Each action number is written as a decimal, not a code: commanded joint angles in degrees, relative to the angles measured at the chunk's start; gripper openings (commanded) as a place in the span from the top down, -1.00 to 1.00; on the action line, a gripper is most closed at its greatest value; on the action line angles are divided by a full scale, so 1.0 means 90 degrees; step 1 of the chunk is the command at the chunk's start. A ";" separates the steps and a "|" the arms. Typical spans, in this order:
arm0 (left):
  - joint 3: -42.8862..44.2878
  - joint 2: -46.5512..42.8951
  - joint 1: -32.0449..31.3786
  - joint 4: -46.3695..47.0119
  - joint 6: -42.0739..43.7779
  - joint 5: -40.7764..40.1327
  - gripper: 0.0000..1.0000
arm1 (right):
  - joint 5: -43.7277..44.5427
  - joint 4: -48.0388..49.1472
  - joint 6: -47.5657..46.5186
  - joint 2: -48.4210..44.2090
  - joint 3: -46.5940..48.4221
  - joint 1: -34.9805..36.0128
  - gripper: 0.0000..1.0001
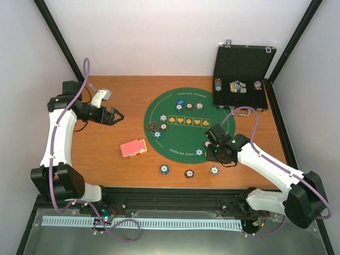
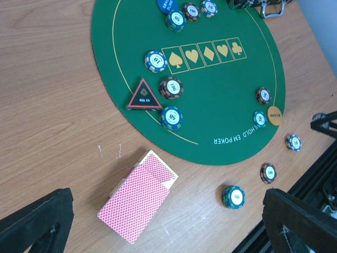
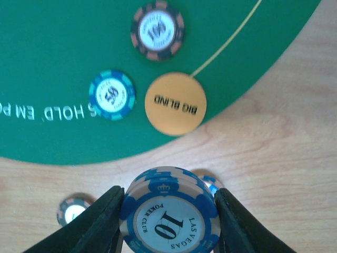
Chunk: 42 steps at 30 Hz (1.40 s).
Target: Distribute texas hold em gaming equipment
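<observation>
half done maybe: laid chips (image 2: 171, 87) on green mat (image 2: 221, 100); pinching blue chip (image 3: 171, 224) just off mat in right gripper (image 3: 168, 208), left gripper (image 1: 119, 116) wide open; yet to deal cards (image 2: 139, 200).

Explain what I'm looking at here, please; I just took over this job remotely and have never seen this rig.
Two robot arms are bolted at the near edge of a wooden table. The wide picture looks down from above and behind them; the other two come from cameras on each wrist, so the dark shapes at the bottom are that arm's own fingers. On the table: a round green poker mat carrying chips, an orange Big Blind disc at its rim, a red-backed card deck beside it, an open black case far right. The left gripper is open and empty. The right gripper is shut on a blue-and-white 10 chip.
</observation>
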 commanded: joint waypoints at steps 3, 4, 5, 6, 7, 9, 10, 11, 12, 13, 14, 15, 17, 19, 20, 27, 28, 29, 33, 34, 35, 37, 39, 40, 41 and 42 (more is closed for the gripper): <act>0.0182 -0.0105 0.0036 -0.0271 0.0293 0.0219 -1.00 | 0.0235 -0.0039 -0.0801 0.0559 0.0777 -0.0769 0.26; 0.0162 -0.0124 0.0027 -0.0285 0.0320 0.0209 -1.00 | 0.0205 0.0031 -0.0917 0.0663 0.0859 -0.0932 0.26; 0.0132 -0.0132 0.0032 -0.0295 0.0343 0.0201 -1.00 | 0.0180 0.0114 -0.1014 0.0785 0.0922 -0.1078 0.26; 0.0110 -0.0144 0.0036 -0.0302 0.0385 0.0199 -1.00 | 0.0154 0.0203 -0.1095 0.0904 0.0975 -0.1201 0.26; 0.0098 -0.0140 0.0029 -0.0340 0.0423 0.0201 -1.00 | 0.0131 0.0290 -0.1171 0.1033 0.1003 -0.1297 0.26; 0.0095 -0.0128 0.0031 -0.0434 0.0513 0.0206 -1.00 | 0.0061 0.0477 -0.1298 0.1352 0.1059 -0.1478 0.26; 0.0091 -0.0135 0.0031 -0.0457 0.0543 0.0191 -1.00 | 0.0041 0.0566 -0.1352 0.1498 0.1067 -0.1549 0.26; 0.0081 -0.0152 0.0036 -0.0472 0.0565 0.0182 -1.00 | 0.0012 0.0654 -0.1406 0.1634 0.1065 -0.1623 0.26; 0.0074 -0.0169 0.0028 -0.0475 0.0574 0.0177 -1.00 | -0.0041 0.0762 -0.1464 0.1750 0.1060 -0.1700 0.26; 0.0073 -0.0184 0.0031 -0.0474 0.0578 0.0165 -1.00 | -0.0105 0.0861 -0.1514 0.1873 0.1062 -0.1781 0.26; 0.0083 -0.0186 0.0031 -0.0484 0.0598 0.0167 -1.00 | -0.0159 0.0946 -0.1570 0.1986 0.1065 -0.1849 0.26; 0.0093 -0.0195 0.0033 -0.0502 0.0604 0.0168 -1.00 | -0.0193 0.1048 -0.1626 0.2103 0.1090 -0.1914 0.26; 0.0105 -0.0188 0.0026 -0.0512 0.0612 0.0167 -1.00 | -0.0250 0.1162 -0.1710 0.2317 0.1147 -0.2031 0.26; 0.0124 -0.0183 0.0035 -0.0527 0.0636 0.0157 -0.99 | -0.0312 0.1261 -0.1777 0.2514 0.1216 -0.2146 0.26; 0.0120 -0.0176 0.0035 -0.0555 0.0655 0.0148 -0.99 | -0.0320 0.1298 -0.1811 0.2606 0.1257 -0.2188 0.26; 0.0003 -0.0246 0.0031 -0.0699 0.1034 0.0020 -1.00 | -0.0410 0.1502 -0.1917 0.3283 0.1570 -0.2270 0.26; -0.0032 -0.0258 0.0024 -0.0702 0.1084 -0.0023 -1.00 | -0.0418 0.1538 -0.1913 0.3376 0.1602 -0.2274 0.27; -0.0082 -0.0277 0.0027 -0.0710 0.1152 -0.0076 -1.00 | -0.0418 0.1554 -0.1918 0.3460 0.1645 -0.2276 0.27; -0.0246 -0.0304 0.0032 -0.0779 0.1527 -0.0288 -0.99 | -0.0412 0.1635 -0.1903 0.3701 0.1739 -0.2291 0.26; -0.0276 -0.0296 0.0027 -0.0815 0.1644 -0.0350 -1.00 | -0.0406 0.1648 -0.1913 0.3744 0.1757 -0.2294 0.25; -0.0310 -0.0283 0.0027 -0.0840 0.1757 -0.0402 -1.00 | -0.0401 0.1663 -0.1930 0.3792 0.1780 -0.2300 0.20; -0.0387 -0.0255 0.0023 -0.0899 0.2052 -0.0526 -1.00 | -0.0393 0.1630 -0.1974 0.3868 0.1843 -0.2303 0.04; -0.0576 -0.0285 0.0029 -0.0838 0.2298 -0.0734 -1.00 | -0.0393 0.1604 -0.1971 0.3855 0.1844 -0.2296 -0.13; -0.0707 -0.0328 0.0026 -0.0805 0.2482 -0.0885 -1.00 | -0.0379 0.1576 -0.1955 0.3815 0.1831 -0.2294 -0.27; -0.0914 -0.0382 0.0031 -0.0793 0.2728 -0.0991 -0.99 | -0.0334 0.1557 -0.1948 0.3755 0.1821 -0.2296 -0.38; -0.1084 -0.0442 0.0031 -0.0758 0.2934 -0.1120 -1.00 | -0.0290 0.1537 -0.1948 0.3663 0.1803 -0.2302 -0.46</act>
